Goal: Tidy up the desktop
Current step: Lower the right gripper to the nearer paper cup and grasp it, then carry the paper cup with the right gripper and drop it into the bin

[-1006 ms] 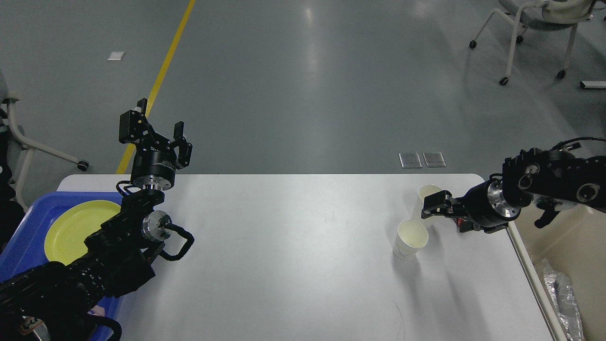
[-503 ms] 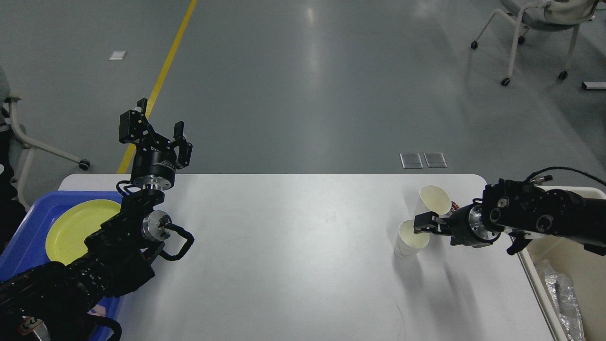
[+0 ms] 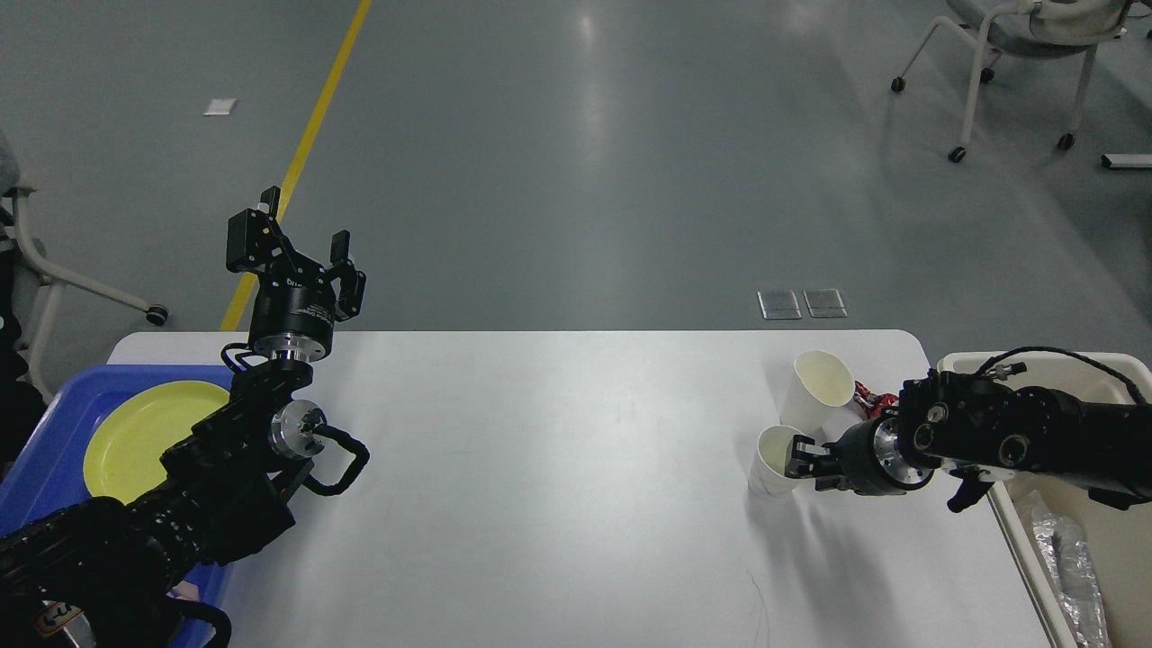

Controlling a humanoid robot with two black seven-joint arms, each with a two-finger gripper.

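The white desktop [image 3: 558, 486] fills the lower middle of the head view. Two white paper cups stand at its right end: a near cup [image 3: 770, 463] and a far cup [image 3: 821, 389] that leans. A red wrapper [image 3: 871, 394] lies just right of the far cup. My right gripper [image 3: 799, 457] is low over the desktop, its fingertips right against the near cup's right rim; the dark fingers cannot be told apart. My left gripper [image 3: 301, 247] is raised above the desktop's far left corner, open and empty.
A blue tray [image 3: 54, 432] with a yellow plate [image 3: 135, 432] sits at the desktop's left edge, partly under my left arm. A beige bin [image 3: 1080, 540] stands off the right edge. Chairs [image 3: 1017, 45] stand on the grey floor beyond.
My right gripper has moved down and toward me, from beside the far cup to the near cup's rim. The left arm has not moved.
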